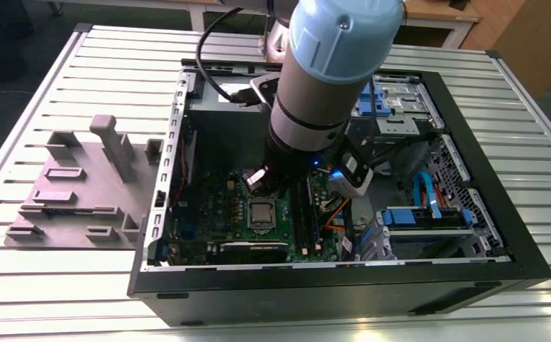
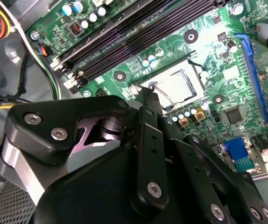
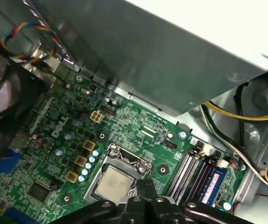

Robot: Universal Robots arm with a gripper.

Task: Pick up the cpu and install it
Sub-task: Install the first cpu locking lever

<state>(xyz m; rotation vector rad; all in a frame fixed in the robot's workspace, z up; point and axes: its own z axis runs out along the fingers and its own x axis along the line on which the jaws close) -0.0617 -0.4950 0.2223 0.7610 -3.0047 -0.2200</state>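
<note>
Cpu (image 3: 112, 183) lies seated in socket (image 3: 123, 161); gripper (image 3: 145, 186) above, fingers together, holding nothing.

- Bright glare washes out the motherboard (image 2: 204, 51) beside my socket in the second wrist view.
- My gripper linkage (image 2: 124, 172) looms dark and soft there.
- The exterior view is evenly lit, with a dim case interior (image 1: 218, 153).

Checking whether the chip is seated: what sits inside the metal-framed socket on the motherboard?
The cpu lies flat inside the socket, silvery top up. The gripper covers its near edge, and the contacts beneath are hidden.
</note>
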